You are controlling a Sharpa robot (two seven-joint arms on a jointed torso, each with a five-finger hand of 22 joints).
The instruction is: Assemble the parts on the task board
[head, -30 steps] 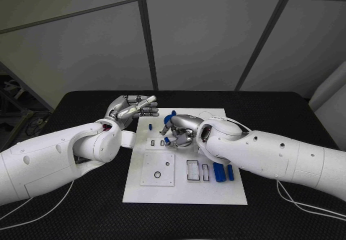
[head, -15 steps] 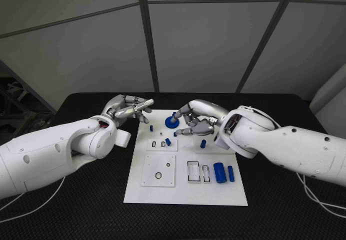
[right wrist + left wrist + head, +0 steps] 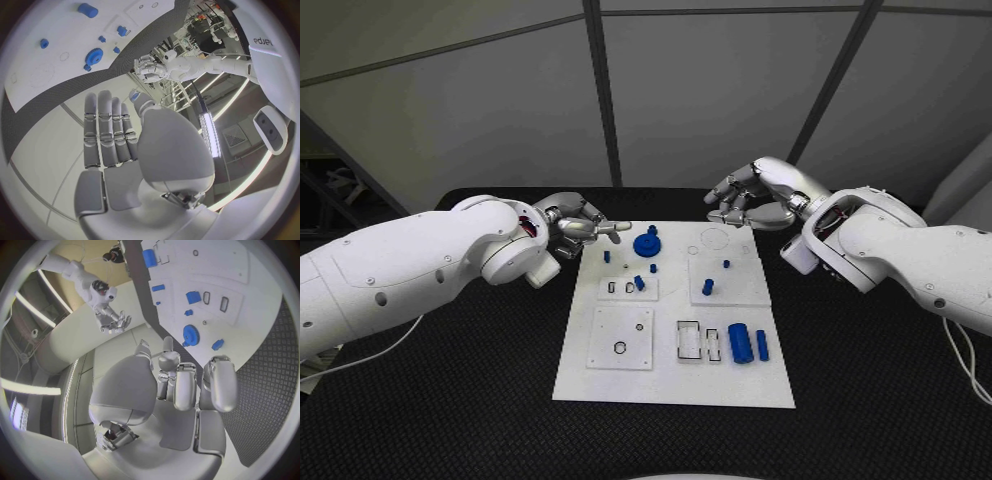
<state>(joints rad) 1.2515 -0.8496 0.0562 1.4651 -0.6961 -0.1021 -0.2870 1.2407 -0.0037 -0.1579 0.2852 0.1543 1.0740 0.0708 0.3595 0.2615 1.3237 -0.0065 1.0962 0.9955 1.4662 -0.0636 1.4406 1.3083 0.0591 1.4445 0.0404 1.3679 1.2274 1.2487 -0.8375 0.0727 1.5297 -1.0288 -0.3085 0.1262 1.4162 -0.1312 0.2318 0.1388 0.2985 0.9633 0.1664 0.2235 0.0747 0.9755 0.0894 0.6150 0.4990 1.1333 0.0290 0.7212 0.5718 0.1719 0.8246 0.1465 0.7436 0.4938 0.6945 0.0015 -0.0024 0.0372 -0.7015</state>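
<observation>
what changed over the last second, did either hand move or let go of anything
The right hand lifted off the middle of the white board, where it was bent over the small blue pieces, and pulled back past the board's far right corner; it holds nothing, fingers apart. The blue gear it was covering now stands in plain sight. The left hand stayed at the board's far left edge, empty. The two blue cylinders lie as before.

Small blue parts (image 3: 740, 343) lie and stand scattered across the flat white task board (image 3: 672, 385).

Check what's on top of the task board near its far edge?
A blue gear stands on the task board there, small blue pegs nearby. What lies under the gear is covered.
</observation>
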